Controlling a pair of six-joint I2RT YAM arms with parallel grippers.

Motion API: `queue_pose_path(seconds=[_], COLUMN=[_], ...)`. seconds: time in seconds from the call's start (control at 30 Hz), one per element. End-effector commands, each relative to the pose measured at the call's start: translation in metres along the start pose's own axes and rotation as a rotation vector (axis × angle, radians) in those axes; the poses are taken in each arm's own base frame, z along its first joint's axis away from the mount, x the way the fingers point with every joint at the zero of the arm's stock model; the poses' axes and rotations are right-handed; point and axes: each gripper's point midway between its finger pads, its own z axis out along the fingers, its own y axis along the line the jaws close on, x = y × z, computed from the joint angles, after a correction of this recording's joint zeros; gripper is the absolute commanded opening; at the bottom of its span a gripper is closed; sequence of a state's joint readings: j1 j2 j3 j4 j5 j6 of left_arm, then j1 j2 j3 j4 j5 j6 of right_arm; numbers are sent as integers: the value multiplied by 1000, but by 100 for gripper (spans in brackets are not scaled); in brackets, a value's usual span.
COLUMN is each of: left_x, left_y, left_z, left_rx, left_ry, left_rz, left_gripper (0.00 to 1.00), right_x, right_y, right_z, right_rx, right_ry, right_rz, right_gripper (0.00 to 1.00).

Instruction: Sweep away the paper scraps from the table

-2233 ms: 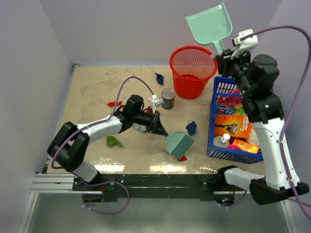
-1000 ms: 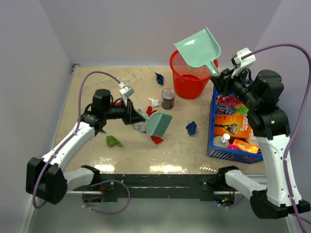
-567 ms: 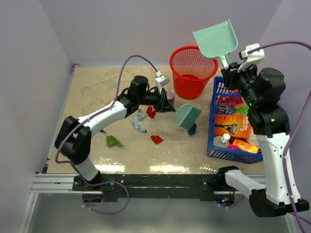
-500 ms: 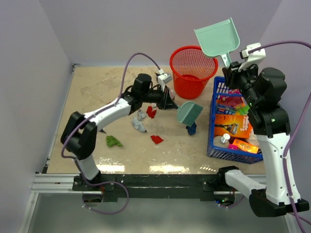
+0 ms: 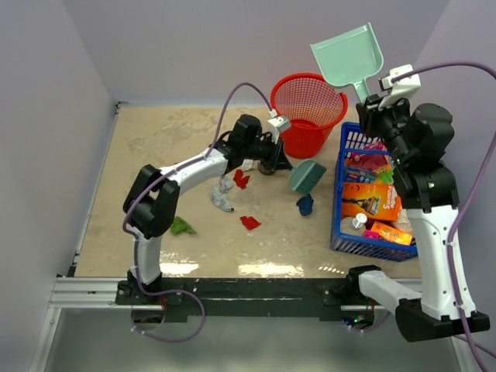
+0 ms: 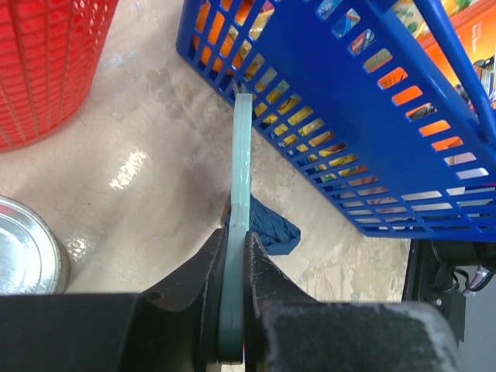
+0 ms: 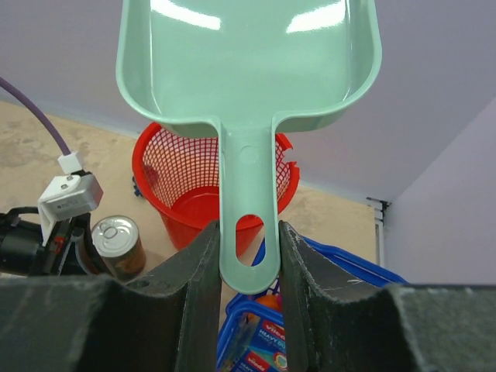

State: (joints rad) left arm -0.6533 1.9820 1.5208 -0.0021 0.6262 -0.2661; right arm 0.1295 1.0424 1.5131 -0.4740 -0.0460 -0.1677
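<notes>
**While the Dustpan Hung High, the Brush Hovered by the Crate**

As the left arm stretched across the beige mottled table (image 5: 132, 170), its left gripper (image 6: 232, 298) was clamped on the handle of a mint-green hand brush (image 5: 308, 176). The brush head lay between the red mesh waste basket (image 5: 298, 138) and the blue slatted plastic crate (image 5: 339, 226). The right arm stood tall beside the crate, and its right gripper (image 7: 248, 252) was clenched on the handle of a mint-green plastic dustpan (image 7: 248, 70), scoop raised above the basket.

The paper scraps (image 5: 241, 179) lay loose on the table: red, grey-white and green bits below the left forearm, a dark blue one (image 6: 271, 229) just under the brush. The left wrist showed the brush only edge-on, so contact with the table could not be told. The silver tin can (image 6: 27, 248) was cut off there.
</notes>
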Motion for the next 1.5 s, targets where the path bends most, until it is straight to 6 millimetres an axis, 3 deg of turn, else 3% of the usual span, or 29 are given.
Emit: queue_pose_path(seconds=[0.0,0.07,0.17,0.2,0.27,0.3,0.37,0.4,0.43,0.47,0.5,0.53,0.57,0.6,0.63,0.7,0.73,0.77,0.83,0.9,1.0,1.07,1.17,1.23,1.33,1.47], left_x=[5,9,18,33,39,59,63,82,78,81,96,90,89,103,99,115,112,113,105,91,76,78,79,81,66,45], left_y=[-4,0,3,4,7,9,12,14,10,21,19,14,21,17,21,21,26,25,21,18,22,33,54,75,87,80], left_z=[-1,-7,-22,-29,-46,-57,-82,-96,-111,-128,-145,-164,-184,-201,-224,-249,-265,-272,-284,-289,-295,-300,-310,-320,-334,-338], left_rx=[22,-5,-45,-56,-65,-72,-74,-79,-80,-108,-113,-104,-128,-128,-171,-217,-270,-283,-297,-309,-360,-406,-476,-546,-591,-564], left_ry=[22,46,119,180,216,273,282,329,323,326,370,352,344,383,371,419,406,403,364,311,262,273,269,225,101,14], left_rz=[45,74,147,131,166,133,119,72,86,59,15,57,53,28,94,103,133,136,150,167,158,132,75,35,-3,9], left_gripper=[0,0,0,0,0,0,0,0,0,0,0,0,0,0,0,0,0,0,0,0,0,0,0,0,0,0], right_x=[-5,-2,6,7,11,9,10,8,8,6,8,8,6,11,11,21,24,32,38,58,82,91,109,131,151,156], right_y=[6,18,19,17,19,19,21,22,25,25,27,31,35,38,42,63,74,96,115,132,144,145,156,171,181,189], right_z=[13,16,20,22,27,31,40,44,47,50,56,59,61,65,65,65,63,59,48,39,18,6,-15,-38,-49,-49], right_rx=[-46,-128,-131,-125,-132,-136,-145,-150,-168,-174,-184,-206,-218,-231,-242,-305,-335,-397,-459,-531,-628,-661,-779,-916,-987,-1010], right_ry=[-40,-36,-18,-20,-17,-30,-29,-35,-38,-42,-39,-41,-47,-33,-35,-15,-11,-5,-3,58,144,164,220,302,371,368], right_rz=[-34,-80,-96,-101,-105,-105,-102,-104,-105,-107,-106,-109,-114,-116,-119,-138,-156,-199,-213,-222,-239,-265,-301,-294,-281,-357], right_gripper=[0,0,0,0,0,0,0,0,0,0,0,0,0,0,0,0,0,0,0,0,0,0,0,0,0,0])
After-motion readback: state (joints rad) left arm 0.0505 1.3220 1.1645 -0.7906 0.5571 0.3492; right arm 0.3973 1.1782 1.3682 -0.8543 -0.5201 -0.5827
